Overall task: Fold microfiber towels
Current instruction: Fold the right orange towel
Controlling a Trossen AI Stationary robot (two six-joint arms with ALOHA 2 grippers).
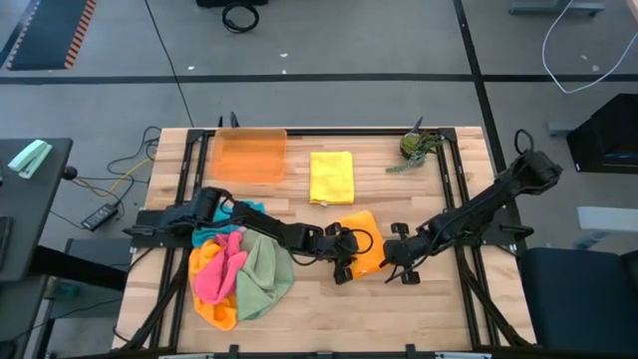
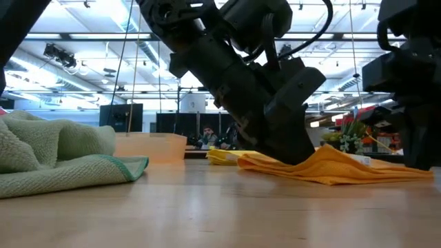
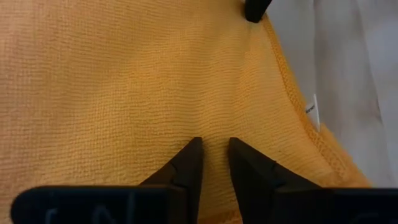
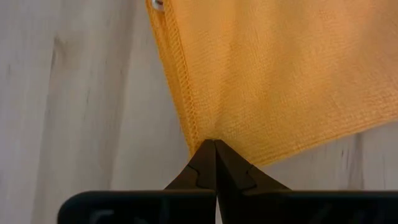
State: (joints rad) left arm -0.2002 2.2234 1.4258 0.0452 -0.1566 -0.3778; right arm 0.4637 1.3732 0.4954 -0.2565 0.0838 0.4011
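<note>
An orange towel (image 1: 365, 234) lies spread on the table's middle, between my two grippers; in the low view the orange towel (image 2: 344, 167) rests flat with a low hump. My left gripper (image 3: 214, 144) slants down onto its surface, the fingers a narrow gap apart. My right gripper (image 4: 214, 142) is shut at the towel's corner on the table's right side. A small white tag (image 3: 312, 112) sits on the towel's hem. My left gripper has both fingertips (image 3: 194, 149) set on the towel's upper face (image 3: 214, 124), well inside its hem, slanting down from the table's left. A narrow strip of cloth shows in the gap; whether it is pinched I cannot tell. The towel lies on the table. My right gripper pinches the towel's stitched hem at a corner (image 4: 198, 134) between its two fingertips, coming steeply from above. One layer or several, I cannot tell. The cloth beside the fingers lies flat on the wood.
A folded yellow towel (image 1: 331, 178) and a translucent orange tray (image 1: 249, 155) sit toward the far edge, a small plant (image 1: 419, 148) at the far right. A heap of pink, green, orange and teal towels (image 1: 239, 279) lies at the near left.
</note>
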